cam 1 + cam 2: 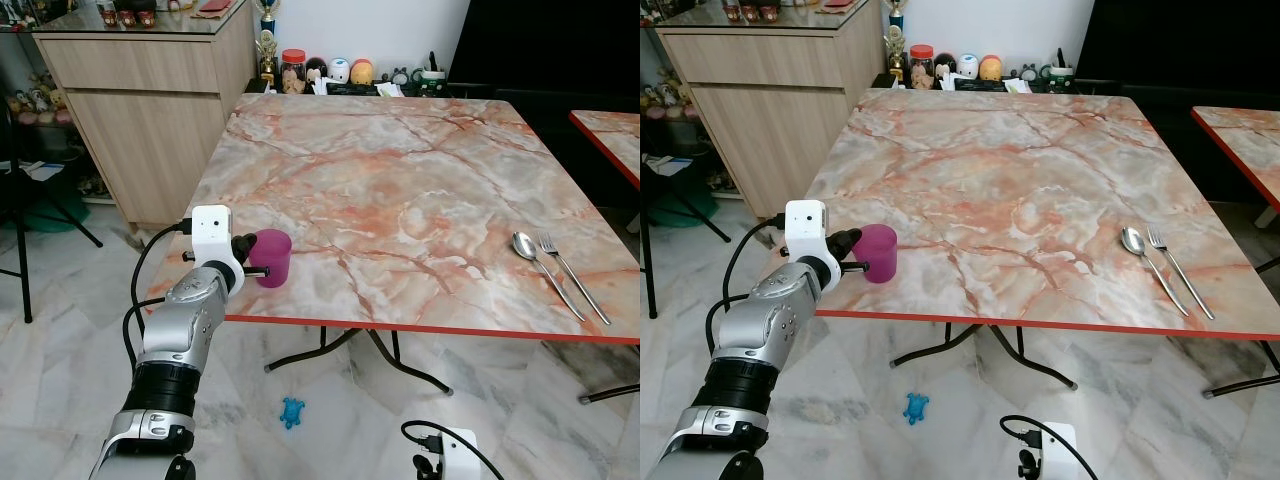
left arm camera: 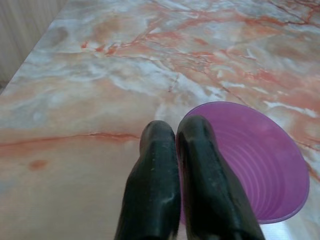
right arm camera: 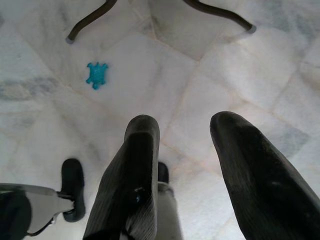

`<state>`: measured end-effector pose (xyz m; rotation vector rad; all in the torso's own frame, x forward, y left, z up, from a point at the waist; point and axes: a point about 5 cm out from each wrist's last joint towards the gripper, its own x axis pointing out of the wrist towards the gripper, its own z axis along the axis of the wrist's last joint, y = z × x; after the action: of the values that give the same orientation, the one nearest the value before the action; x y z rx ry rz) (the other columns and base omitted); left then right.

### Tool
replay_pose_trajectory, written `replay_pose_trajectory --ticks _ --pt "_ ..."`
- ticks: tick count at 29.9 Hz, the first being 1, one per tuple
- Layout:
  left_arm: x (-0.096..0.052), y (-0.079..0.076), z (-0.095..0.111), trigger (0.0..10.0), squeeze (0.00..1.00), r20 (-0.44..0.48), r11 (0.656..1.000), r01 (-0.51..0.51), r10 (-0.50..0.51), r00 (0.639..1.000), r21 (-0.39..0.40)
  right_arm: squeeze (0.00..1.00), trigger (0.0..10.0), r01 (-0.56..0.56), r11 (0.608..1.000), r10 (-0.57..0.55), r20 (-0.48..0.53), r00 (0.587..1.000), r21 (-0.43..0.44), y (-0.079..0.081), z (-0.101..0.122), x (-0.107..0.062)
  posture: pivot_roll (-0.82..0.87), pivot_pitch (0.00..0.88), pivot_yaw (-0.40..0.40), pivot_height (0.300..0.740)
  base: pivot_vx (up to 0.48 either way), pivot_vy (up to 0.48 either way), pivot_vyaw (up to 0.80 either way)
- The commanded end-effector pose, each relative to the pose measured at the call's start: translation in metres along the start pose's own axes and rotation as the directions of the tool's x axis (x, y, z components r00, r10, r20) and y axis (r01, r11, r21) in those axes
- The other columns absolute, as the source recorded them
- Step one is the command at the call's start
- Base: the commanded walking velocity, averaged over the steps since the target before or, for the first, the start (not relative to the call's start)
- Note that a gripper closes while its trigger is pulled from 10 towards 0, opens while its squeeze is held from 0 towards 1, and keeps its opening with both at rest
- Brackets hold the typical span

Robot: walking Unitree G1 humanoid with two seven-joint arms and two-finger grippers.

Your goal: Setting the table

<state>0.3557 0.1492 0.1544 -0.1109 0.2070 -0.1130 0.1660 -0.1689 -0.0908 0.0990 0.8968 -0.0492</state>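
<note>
Purple ribbed cup (image 1: 272, 257) upright at table's near-left edge, rim pinched in left gripper (image 2: 181, 150); spoon (image 1: 533, 256) and fork (image 1: 571, 274) lie side by side, near-right, handles toward robot.

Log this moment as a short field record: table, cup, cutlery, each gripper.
table: marble-pattern top with red edge
cup: purple cup, upright, near the table's front left corner
cutlery: spoon and fork side by side, front right of the table
left gripper: shut on the cup's rim, one finger inside
right gripper: open, hanging low above the floor
floor: small blue toy turtle under the table
</note>
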Motion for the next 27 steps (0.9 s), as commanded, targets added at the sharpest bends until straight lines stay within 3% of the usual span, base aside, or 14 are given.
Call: replay_pose_trajectory --ticks 1,4,5,6,7,13,14,15,22,27 --pt "0.000 -0.002 0.005 10.0 0.00 -0.002 0.999 0.008 -0.008 1.000 0.032 0.00 10.0 0.000 1.000 0.000 -0.010 1.000 -0.003 0.002 -0.002 0.000 0.19 0.000 -0.051 0.740 0.000 0.000 0.00" --pt "0.000 -0.005 0.007 10.0 0.00 0.002 0.999 0.022 -0.022 1.000 0.043 0.00 10.0 -0.008 1.000 0.008 -0.009 1.000 -0.005 0.011 -0.001 0.001 0.19 0.000 -0.051 0.740 0.000 0.000 0.00" --pt "0.000 -0.006 0.008 10.0 0.25 0.000 0.998 0.024 -0.024 1.000 0.052 0.00 10.0 -0.010 1.000 0.010 -0.008 1.000 -0.006 0.014 0.000 0.001 0.19 0.000 -0.051 0.740 0.000 0.000 0.00" --pt "0.000 -0.006 0.008 10.0 0.25 -0.002 0.998 0.025 -0.025 1.000 0.056 0.00 10.0 -0.011 1.000 0.011 -0.008 1.000 -0.006 0.014 0.000 0.001 0.19 0.000 -0.051 0.740 0.000 0.000 0.00" --pt "0.000 -0.006 0.007 10.0 1.00 -0.007 0.998 0.022 -0.022 1.000 0.061 0.00 10.0 -0.013 1.000 0.013 -0.006 1.000 -0.006 0.017 0.001 0.002 0.19 0.000 -0.050 0.740 0.000 0.000 0.00" --pt "0.000 -0.007 0.008 10.0 1.00 -0.012 0.997 0.032 -0.031 0.999 0.067 0.00 10.0 -0.020 1.000 0.020 0.004 1.000 -0.009 0.025 0.007 0.004 0.19 0.000 -0.049 0.740 0.000 0.000 0.00" --pt "-0.001 -0.007 0.008 10.0 0.78 -0.012 0.997 0.033 -0.032 0.999 0.069 0.00 10.0 -0.021 1.000 0.021 0.005 1.000 -0.010 0.026 0.008 0.004 0.19 0.000 -0.049 0.740 0.000 0.000 0.00" --pt "-0.001 -0.007 0.009 10.0 0.00 -0.012 0.997 0.033 -0.033 0.999 0.070 0.00 10.0 -0.022 1.000 0.022 0.006 1.000 -0.010 0.027 0.008 0.005 0.19 0.000 -0.049 0.740 0.000 0.000 0.00" --pt "0.000 -0.010 0.011 10.0 0.00 -0.028 0.996 0.048 -0.046 0.999 0.078 0.00 10.0 -0.024 1.000 0.024 0.017 1.000 -0.012 0.030 0.015 0.006 0.19 0.000 -0.048 0.740 0.000 0.000 0.00" --pt "0.001 -0.014 0.013 10.0 0.00 -0.036 0.994 0.064 -0.061 0.997 0.083 0.00 10.0 -0.004 1.000 0.004 0.039 0.999 -0.006 0.007 0.021 0.006 0.19 0.000 -0.046 0.740 0.000 0.000 0.00"
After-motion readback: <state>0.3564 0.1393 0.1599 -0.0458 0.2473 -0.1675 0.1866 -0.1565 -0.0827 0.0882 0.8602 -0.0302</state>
